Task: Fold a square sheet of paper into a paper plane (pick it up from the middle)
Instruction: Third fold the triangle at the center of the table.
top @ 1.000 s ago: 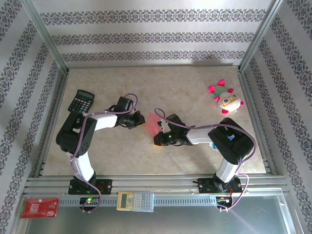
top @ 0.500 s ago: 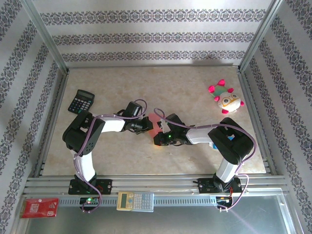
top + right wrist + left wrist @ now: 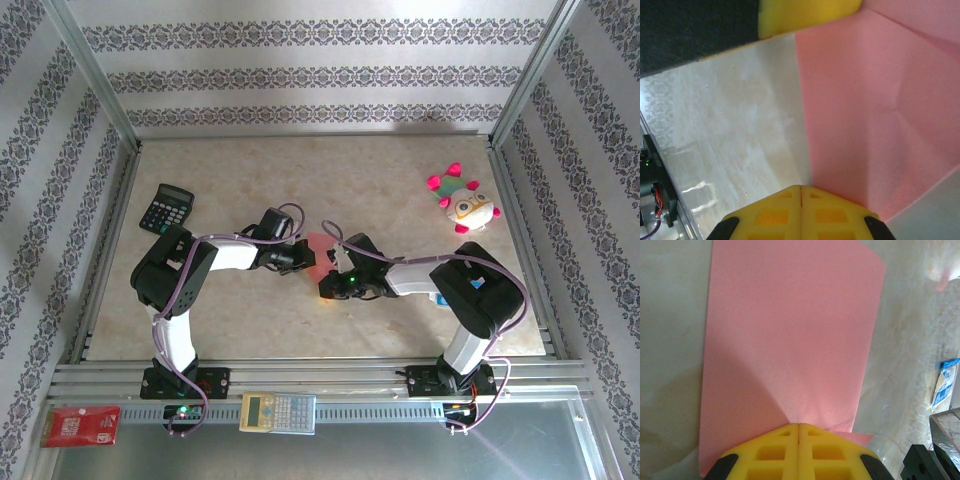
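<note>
The square sheet of paper (image 3: pixel 318 246) is salmon pink and stands folded and creased above the table's middle, held between both grippers. In the left wrist view the sheet (image 3: pixel 790 330) spreads out ahead, and my left gripper (image 3: pixel 798 426) is shut on its near edge, with a small flap poking out to the right. My right gripper (image 3: pixel 801 188) is shut on a corner of the sheet (image 3: pixel 875 110), which shows diagonal creases. The grippers are close together in the top view, left gripper (image 3: pixel 303 258) and right gripper (image 3: pixel 326 273). I cannot make out a paper plane's shape.
A black calculator (image 3: pixel 165 208) lies at the table's left and a pink-and-white plush toy (image 3: pixel 462 203) at the far right. On the near rail sit a beige calculator (image 3: pixel 278 411) and a red card (image 3: pixel 80 425). The marbled table (image 3: pixel 400 170) has walls on three sides.
My left arm swung right to the paper and its jaws closed on the sheet's edge. The sheet now looks smaller and lower between the grippers. The right arm barely moved.
</note>
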